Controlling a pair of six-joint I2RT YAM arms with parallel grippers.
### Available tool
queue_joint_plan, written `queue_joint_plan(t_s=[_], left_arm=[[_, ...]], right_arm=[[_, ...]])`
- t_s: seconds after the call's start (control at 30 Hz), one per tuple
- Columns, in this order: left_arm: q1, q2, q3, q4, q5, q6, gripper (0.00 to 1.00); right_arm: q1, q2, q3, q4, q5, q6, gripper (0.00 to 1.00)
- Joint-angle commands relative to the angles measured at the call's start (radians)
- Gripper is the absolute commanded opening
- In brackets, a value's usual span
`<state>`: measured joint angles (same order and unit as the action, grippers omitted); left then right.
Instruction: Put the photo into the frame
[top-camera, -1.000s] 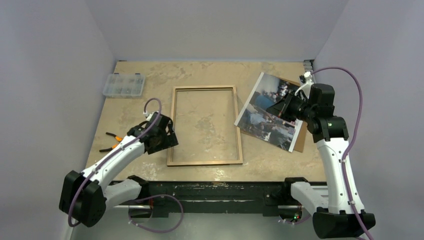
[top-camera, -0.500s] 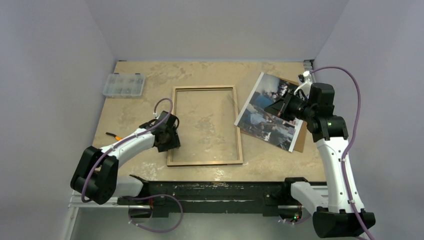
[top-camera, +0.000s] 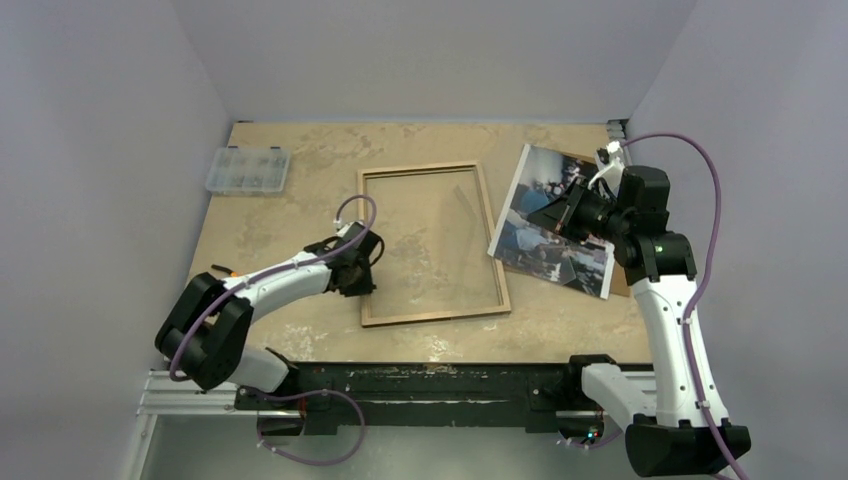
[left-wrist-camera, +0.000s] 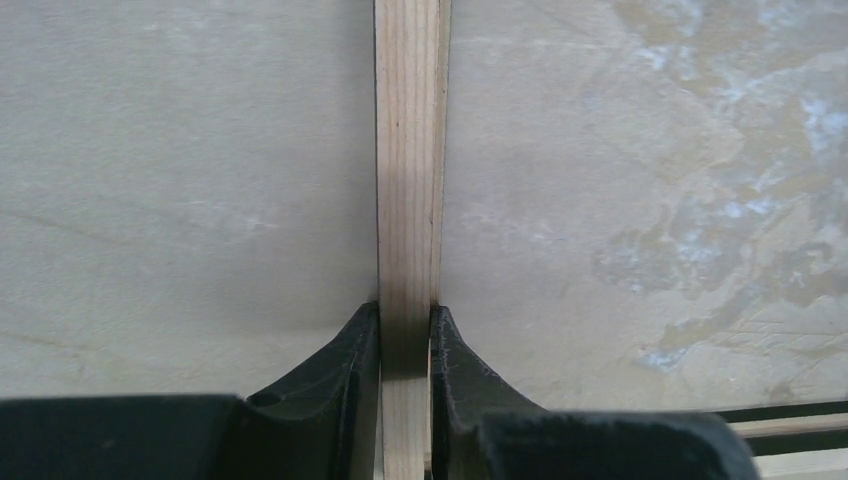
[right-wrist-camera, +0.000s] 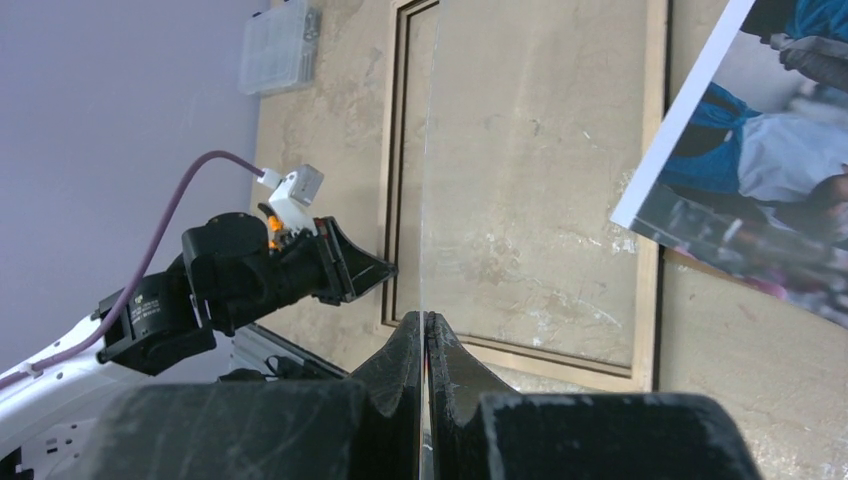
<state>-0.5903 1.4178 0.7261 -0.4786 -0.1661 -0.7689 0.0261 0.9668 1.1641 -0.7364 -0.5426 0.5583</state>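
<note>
Left jaws are clamping the left rail of the frame (top-camera: 435, 316); right jaws are pinching what looks like a thin clear sheet (right-wrist-camera: 430, 150), edge-on. The photo (top-camera: 540, 250) is lying on the table (top-camera: 300, 150) just right of the frame, turned at an angle to it, so right arm's nearer.

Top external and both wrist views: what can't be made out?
Right wrist: the right gripper pinches a thin clear sheet seen edge-on; its outline is lost.
Left wrist: the left gripper grips the frame; only two rails show, the rest is cut off by the picture edges.
Top: the brown board is mostly hidden under the photo.
Top: the clear box contents are too small.
</note>
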Motion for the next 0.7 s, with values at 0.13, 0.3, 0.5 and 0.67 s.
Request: queue_joint_plan(t_s=[0.13,0.3,0.5,0.67], left_arm=[[-0.165,0.150,0.047,-0.015,0.026,-0.104,0.00],[-0.193,0.112,0.041,-0.021,0.032,-0.151,0.00],[-0.201,0.011,0.020,-0.061,0.021,-0.184,0.14],[-0.200,-0.125,-0.022,-0.096,0.004,-0.220,0.60]], right_arm=[[0.002,-0.031,-0.015,0.059,-0.023,0.017,0.00],[0.001,-0.027,-0.020,0.063,-0.022,0.013,0.00],[0.001,-0.026,-0.032,0.069,-0.017,0.006,0.00],[0.001,-0.023,-0.059,0.077,-0.012,0.004,0.00]])
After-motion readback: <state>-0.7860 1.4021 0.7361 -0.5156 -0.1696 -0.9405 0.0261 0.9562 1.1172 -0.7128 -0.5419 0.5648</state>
